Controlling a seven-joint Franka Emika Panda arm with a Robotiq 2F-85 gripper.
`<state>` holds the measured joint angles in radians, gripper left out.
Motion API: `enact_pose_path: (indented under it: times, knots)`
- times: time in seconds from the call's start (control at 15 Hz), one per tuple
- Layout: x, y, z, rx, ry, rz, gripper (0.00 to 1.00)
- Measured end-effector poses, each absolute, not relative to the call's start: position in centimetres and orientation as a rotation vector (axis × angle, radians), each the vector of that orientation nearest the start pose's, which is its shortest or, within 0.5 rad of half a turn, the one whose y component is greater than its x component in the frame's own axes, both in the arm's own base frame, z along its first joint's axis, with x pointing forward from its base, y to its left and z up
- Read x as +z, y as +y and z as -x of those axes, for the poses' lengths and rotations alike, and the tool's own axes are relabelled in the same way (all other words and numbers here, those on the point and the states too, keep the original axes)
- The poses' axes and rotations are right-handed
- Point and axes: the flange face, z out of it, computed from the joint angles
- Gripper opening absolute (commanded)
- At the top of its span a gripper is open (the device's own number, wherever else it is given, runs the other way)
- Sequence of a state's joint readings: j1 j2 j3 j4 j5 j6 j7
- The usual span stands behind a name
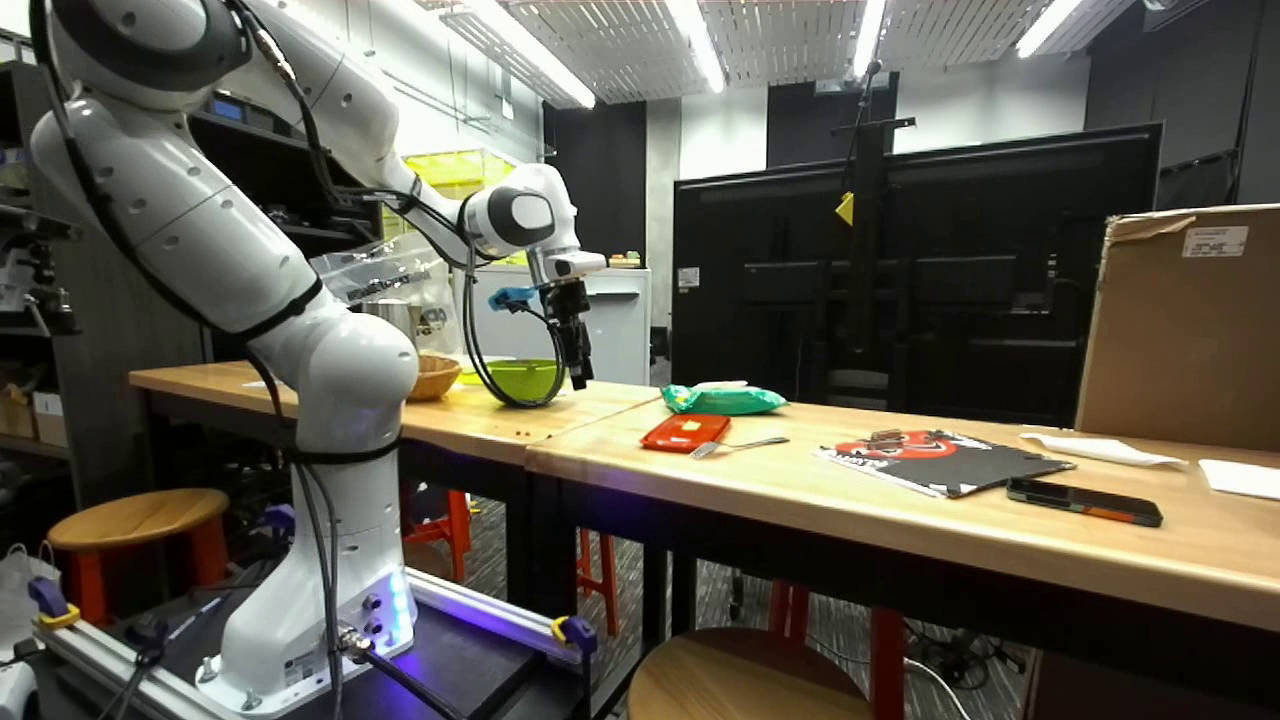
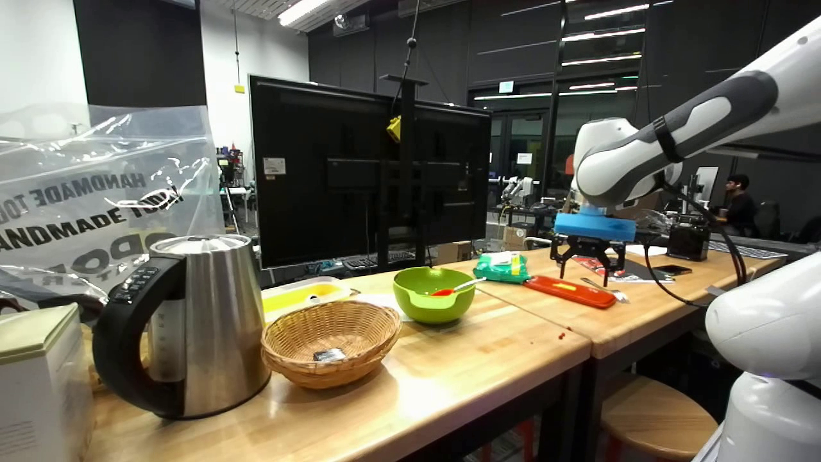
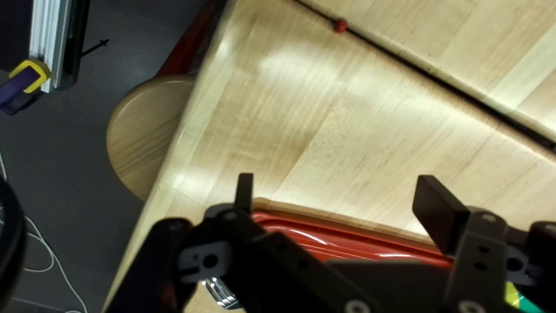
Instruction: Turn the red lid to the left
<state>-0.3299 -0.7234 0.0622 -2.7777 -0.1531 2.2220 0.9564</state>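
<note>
Jaws apart, the gripper (image 2: pixel 584 280) hangs clear of the red lid (image 1: pixel 684 435) by the robot-side edge of the counter (image 1: pixel 600 447): approach step, I'd say; next, lower, grip, turn left

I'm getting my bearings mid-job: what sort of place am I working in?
Probably a robotics lab, despite the kitchen-style kettle: it holds the white robot arm, what looks like another robot arm in the background, and a large black display seen from behind.
</note>
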Motion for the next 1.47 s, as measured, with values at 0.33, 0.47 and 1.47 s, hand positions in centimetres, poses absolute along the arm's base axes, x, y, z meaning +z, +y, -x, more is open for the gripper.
enact_pose_path:
  times: [0.33,0.47,1.47]
  knots:
    - [40.9,-12.9,-32.5,-0.299,1.797,2.630,0.22]
    - [40.2,-14.4,-32.5,-0.300,1.760,2.630,0.07]
    - [37.8,-19.0,-31.2,-0.241,1.486,2.759,0.00]
